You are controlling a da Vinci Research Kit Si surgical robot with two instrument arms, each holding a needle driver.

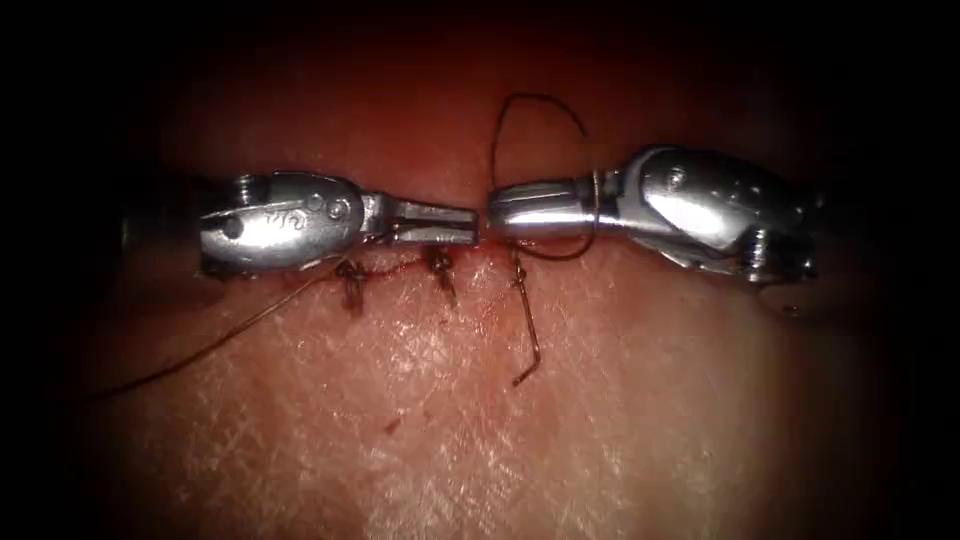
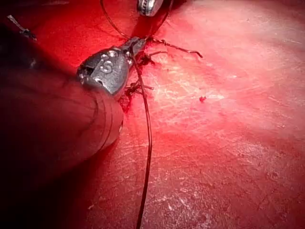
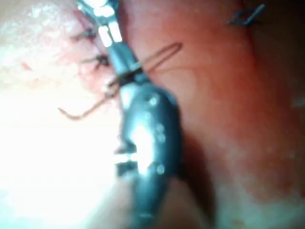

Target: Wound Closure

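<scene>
We see the tissue (image 1: 560, 430) across the endoscope view, its cut (image 1: 400, 266) running along the 9-to-3 o'clock axis, with tied stitches (image 1: 352, 285) and red fluid (image 1: 392, 425) on it. The left tool (image 1: 476, 222) enters from 9 o'clock, the right tool (image 1: 490, 222) from 3 o'clock; their tips nearly meet over the cut. The right fingers are together; the thread (image 1: 545, 110) loops around them. We cannot tell whether the left fingers hold anything. A thread tail (image 1: 527, 335) points toward 6 o'clock; another strand (image 1: 200, 350) trails toward 8 o'clock. We cannot locate the needle.
</scene>
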